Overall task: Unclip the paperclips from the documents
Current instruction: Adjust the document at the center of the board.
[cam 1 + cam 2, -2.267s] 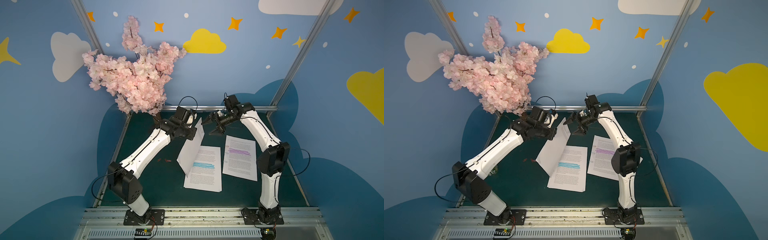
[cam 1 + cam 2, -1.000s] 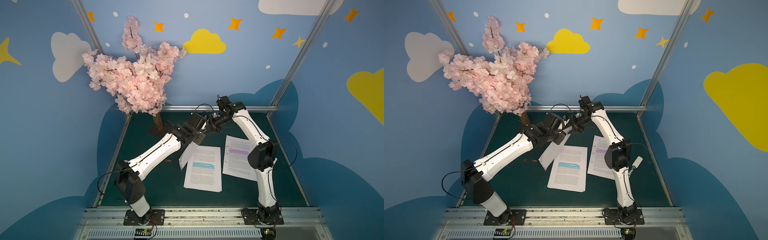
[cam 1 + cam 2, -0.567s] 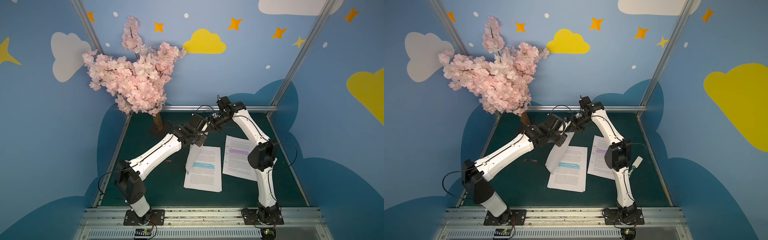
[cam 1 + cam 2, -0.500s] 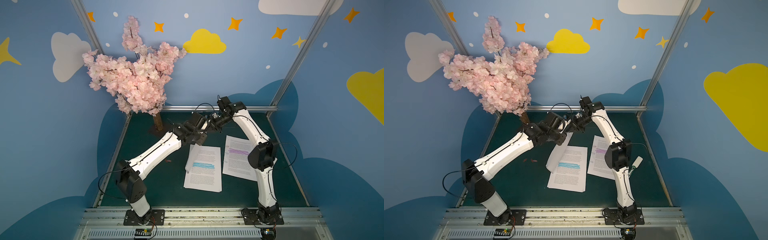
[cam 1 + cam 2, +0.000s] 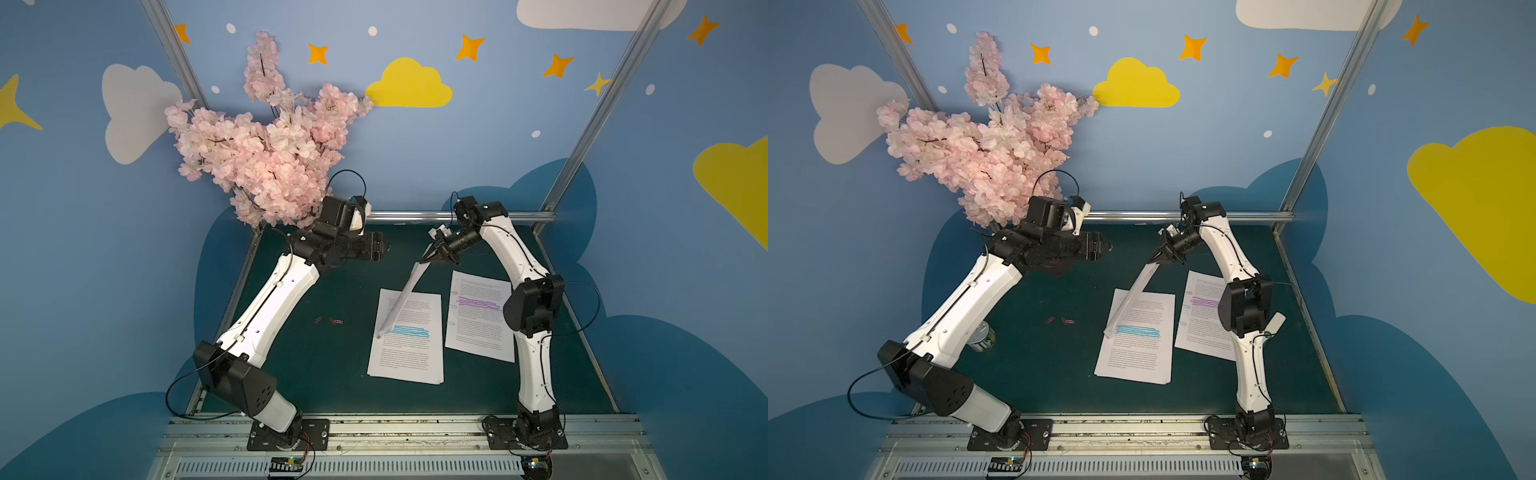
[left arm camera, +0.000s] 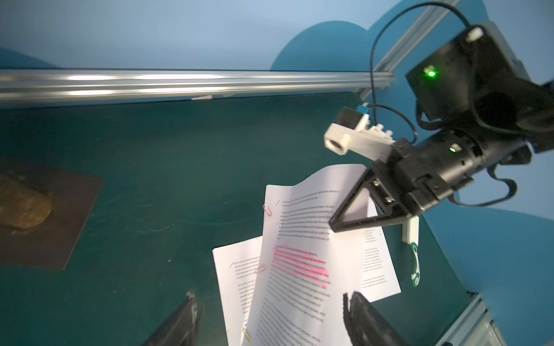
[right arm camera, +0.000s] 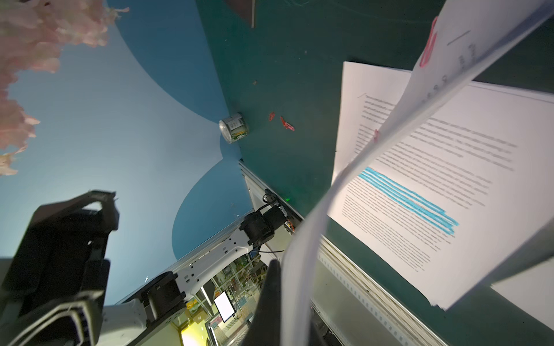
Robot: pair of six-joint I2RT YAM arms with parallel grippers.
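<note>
Aloft – pink-banded document (image 5: 405, 291) hangs from right hand (image 5: 427, 259).

The table (image 5: 332, 365) is topped with a dark green mat, scuffed in places, with a silver rail (image 5: 415, 215) along its far edge. A blue-banded document (image 5: 405, 353) lies flat near the middle, and a purple-banded document (image 5: 478, 328) lies just beside it on the right, with a thin strip of mat between them. Left of these, well apart, three loose paperclips (image 5: 330, 321) sit close together; they look red and pink, though they are tiny. A small tin can (image 5: 982, 337) rests by the left edge. In the far left corner is a brown base plate (image 6: 48, 221). Near the right edge lies a white-and-green tool (image 6: 415, 260).
</note>
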